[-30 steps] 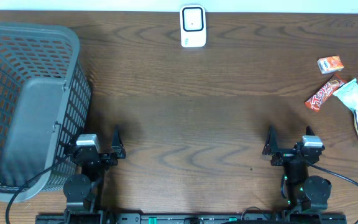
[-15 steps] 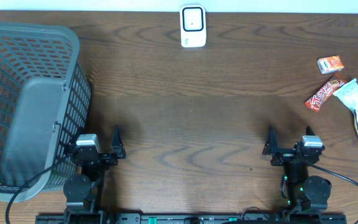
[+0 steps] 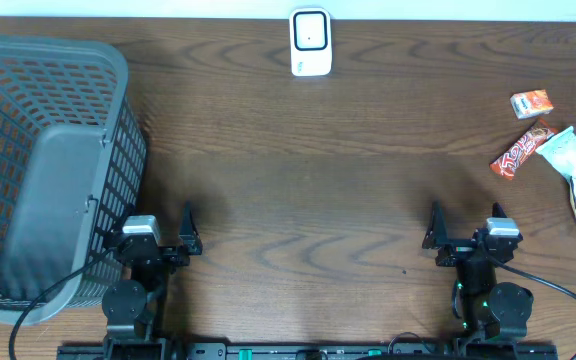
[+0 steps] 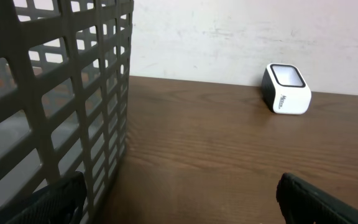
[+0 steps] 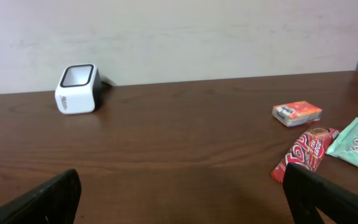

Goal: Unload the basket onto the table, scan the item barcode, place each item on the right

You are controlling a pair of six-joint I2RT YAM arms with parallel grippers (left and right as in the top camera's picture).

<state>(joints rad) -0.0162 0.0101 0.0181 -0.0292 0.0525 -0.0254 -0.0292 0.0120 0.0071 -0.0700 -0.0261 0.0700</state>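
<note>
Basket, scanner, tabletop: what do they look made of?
Basket: likely molded plastic, matte grey, judging by the uniform lattice walls and smooth solid base.
Scanner: probably hard plastic, a white satin shell with a dark glossy window on its face.
Tabletop: dark wood or wood-look laminate. Grain pattern shows, with a slight sheen; cannot tell which.

Mock shop checkout, likely lab: barcode scanner [image 3: 310, 42], grey shopping basket [image 3: 120, 170], packaged snacks [image 3: 521, 149] on wooden table [image 3: 318, 190].

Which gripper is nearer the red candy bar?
Right. The right gripper sits front-left of the red candy bar; the left gripper is far across, beside the basket.
</note>
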